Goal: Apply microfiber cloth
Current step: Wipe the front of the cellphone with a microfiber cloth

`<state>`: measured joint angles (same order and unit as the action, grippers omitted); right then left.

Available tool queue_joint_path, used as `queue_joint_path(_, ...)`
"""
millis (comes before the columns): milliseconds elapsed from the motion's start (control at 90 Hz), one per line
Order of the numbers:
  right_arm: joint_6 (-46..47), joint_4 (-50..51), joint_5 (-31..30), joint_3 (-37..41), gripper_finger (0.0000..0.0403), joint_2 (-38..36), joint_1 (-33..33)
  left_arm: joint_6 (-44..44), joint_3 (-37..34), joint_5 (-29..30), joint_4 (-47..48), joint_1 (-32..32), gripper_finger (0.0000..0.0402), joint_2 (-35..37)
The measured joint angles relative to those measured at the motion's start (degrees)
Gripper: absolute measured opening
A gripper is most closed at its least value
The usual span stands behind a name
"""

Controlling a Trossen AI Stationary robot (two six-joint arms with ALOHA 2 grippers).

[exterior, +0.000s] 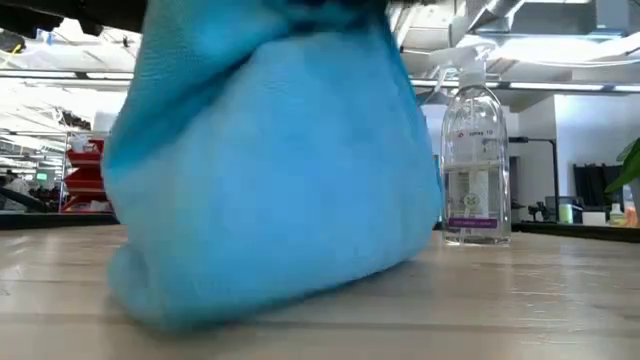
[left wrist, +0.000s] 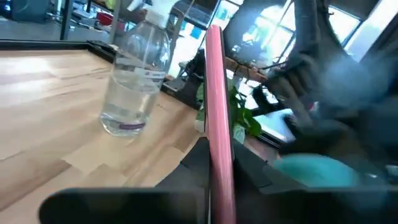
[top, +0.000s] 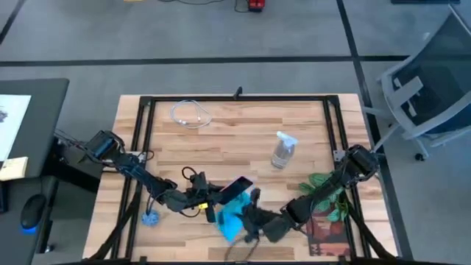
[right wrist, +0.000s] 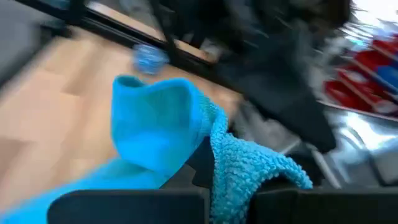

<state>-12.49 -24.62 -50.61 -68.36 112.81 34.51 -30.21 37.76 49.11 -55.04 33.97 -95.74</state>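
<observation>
Right gripper (right wrist: 208,180): my fingers are clamped on the microfiber cloth (right wrist: 161,140); it hangs bunched at the table's (top: 235,140) near edge
Left gripper (left wrist: 214,180): clenched on a phone (left wrist: 217,112) held on edge, just beside the cloth
Spray bottle (top: 283,149): upright, well apart

Floor (top: 184,29): grey, dark seam lines. Black desk (top: 29,103) at table's left w/ papers, mouse (top: 31,213). Office chair (top: 430,81), grey-blue, at right. Low view: bright ceiling lights (exterior: 560,45), red shelving (exterior: 85,175) beyond.
</observation>
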Motion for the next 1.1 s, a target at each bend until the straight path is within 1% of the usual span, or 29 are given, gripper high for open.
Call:
queue_joint_path(44, -0.06, -0.14, -0.83, 0.00, 0.0000, -0.01, -0.95, -0.01, 0.00, 0.08, -0.34, 0.05, 0.0011, 0.02)
queue_joint_path(89, -0.02, -0.21, -3.24, 0.00, 0.0000, -0.02, -1.75, 0.21, 0.02, 0.26, -0.21, 0.12, 0.0011, 0.02)
queue_joint_path(167, -0.04, -0.14, -11.60, 0.00, 0.0000, 0.04, -1.89, 0.19, 0.00, 0.74, 0.03, 0.10, 0.0011, 0.02)
queue_joint_path(189, -0.04, -0.22, -13.19, 0.00, 0.0000, 0.04, -1.83, 0.19, 0.00, 0.84, 0.03, 0.12, 0.0011, 0.02)
queue_joint_path(256, -0.04, -1.19, -13.93, 0.00, 0.0000, 0.04, -1.83, 0.19, 0.00, 1.24, 0.01, 0.31, 0.0011, 0.02)
queue_joint_path(311, -0.04, -1.42, -11.80, 0.06, 0.0000, 0.04, -1.87, 0.22, -0.02, 0.80, 0.01, 0.36, 0.0011, 0.02)
queue_joint_path(400, 0.41, -1.84, -0.70, 0.04, 0.0000, 0.02, -2.85, 0.63, -0.02, -0.27, -0.47, 0.50, 0.0011, 0.00)
queue_joint_path(456, 1.26, -1.33, 4.14, 0.04, 0.0000, 0.00, -3.48, 0.61, -0.04, 0.10, -0.83, 0.51, 0.0011, 0.00)
queue_joint_path(500, 1.83, -0.53, 5.76, 0.04, 0.0000, 0.00, -3.85, 0.84, -0.07, 0.37, -0.90, 0.50, 0.0011, 0.00)
queue_joint_path(567, 1.86, 1.32, 5.56, 0.04, 0.0000, 0.00, -4.06, 1.06, -0.07, 0.44, -1.07, 0.46, 0.0011, 0.00)
queue_joint_path(667, 1.50, 4.60, 0.97, 0.04, 0.0000, -0.60, -3.39, 1.34, -0.07, 0.36, -1.00, 0.49, 0.0011, 0.00)
queue_joint_path(733, 0.80, 6.24, -4.21, 0.07, 0.0000, -1.46, -2.19, 1.31, 0.00, 0.36, -1.36, 0.59, 0.0011, 0.00)
queue_joint_path(844, -1.46, 7.16, -14.45, 0.09, 0.0000, -3.41, -0.16, 1.17, 0.02, -0.35, -1.26, 0.73, 0.0011, 0.00)
queue_joint_path(922, -3.78, 7.09, -19.51, 0.11, 0.0000, -5.30, 0.86, 1.05, 0.02, -0.67, -1.21, 0.89, 0.0011, 0.00)
queue_joint_path(1011, -4.41, 6.73, -21.71, 0.11, 0.0000, -7.52, 1.37, 0.85, 0.02, -1.25, -0.37, 0.95, 0.0010, 0.02)
queue_joint_path(1100, -4.39, 5.00, -20.63, 0.11, 0.0000, -8.68, 0.97, 0.60, 0.02, -1.46, -0.24, 0.97, 0.0011, 0.02)
